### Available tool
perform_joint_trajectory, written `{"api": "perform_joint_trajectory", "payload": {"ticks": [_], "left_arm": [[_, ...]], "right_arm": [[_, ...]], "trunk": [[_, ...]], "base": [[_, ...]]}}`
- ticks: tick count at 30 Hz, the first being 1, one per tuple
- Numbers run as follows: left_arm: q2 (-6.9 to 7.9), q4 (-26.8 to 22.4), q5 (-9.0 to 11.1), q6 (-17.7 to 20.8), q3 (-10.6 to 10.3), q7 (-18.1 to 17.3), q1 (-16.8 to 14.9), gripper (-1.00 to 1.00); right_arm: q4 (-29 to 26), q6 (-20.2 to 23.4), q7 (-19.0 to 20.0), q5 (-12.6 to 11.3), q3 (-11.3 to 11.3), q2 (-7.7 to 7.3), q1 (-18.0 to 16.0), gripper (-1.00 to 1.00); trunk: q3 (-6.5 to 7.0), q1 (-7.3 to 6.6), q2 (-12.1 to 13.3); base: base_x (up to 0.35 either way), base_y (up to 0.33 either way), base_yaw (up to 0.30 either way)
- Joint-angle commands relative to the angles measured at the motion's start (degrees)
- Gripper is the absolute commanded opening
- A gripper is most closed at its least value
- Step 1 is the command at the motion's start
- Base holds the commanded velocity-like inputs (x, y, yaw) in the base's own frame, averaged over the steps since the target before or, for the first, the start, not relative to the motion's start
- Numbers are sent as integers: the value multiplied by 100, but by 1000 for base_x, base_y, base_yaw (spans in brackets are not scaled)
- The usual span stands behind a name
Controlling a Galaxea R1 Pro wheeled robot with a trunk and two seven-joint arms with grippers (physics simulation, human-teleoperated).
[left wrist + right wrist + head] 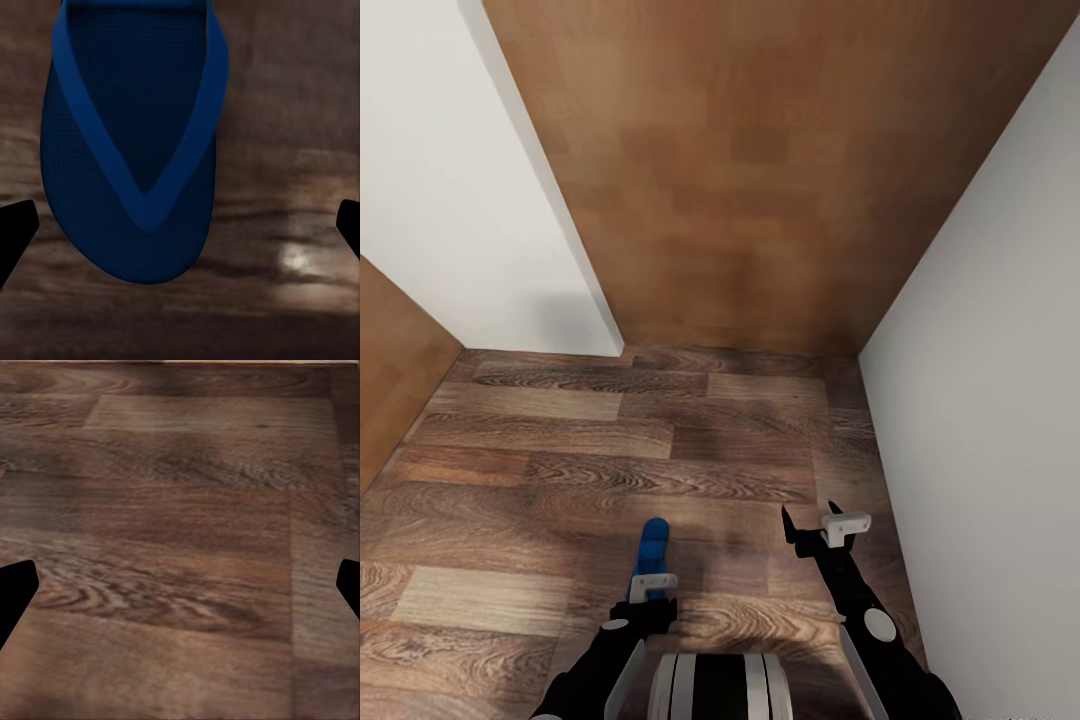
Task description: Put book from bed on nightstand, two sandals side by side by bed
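Observation:
One bright blue sandal [653,545] lies on the wood-plank floor just ahead of my left gripper [650,588]. In the left wrist view the sandal [135,150] is close and large, strap side up, its rounded end toward the camera. My left gripper [180,225] hangs over it, its black fingertips [15,229] wide apart and beyond the sandal's edges. They do not appear to be touching it. My right gripper [815,528] is open over bare floor, and its wrist view [180,585] has nothing between the fingers. The book, bed and nightstand are out of view.
I face a narrow corner. A brown wooden panel [760,170] closes the far end, a white wall [450,200] stands at the left and another white wall [1000,380] runs close along the right. A second brown panel [390,380] is at the far left.

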Motion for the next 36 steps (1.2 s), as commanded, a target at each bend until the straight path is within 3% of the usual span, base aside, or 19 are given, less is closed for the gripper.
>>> {"api": "perform_joint_trajectory", "payload": {"ticks": [1,5,36], "left_arm": [[-1,-11,1,33,-4,21,0,100],[-1,-11,-2,33,-6,21,0,100],[-1,-37,2,26,11,39,0,100]], "right_arm": [[4,-15,22,-4,-6,1,-2,100],[6,-13,26,-10,-22,-4,-2,100],[6,-4,28,-12,-23,-8,-2,100]], "trunk": [[-26,1,-3],[-115,12,-8],[-115,12,-8]], "base": [[0,0,0],[0,0,0],[45,1,0]]}}
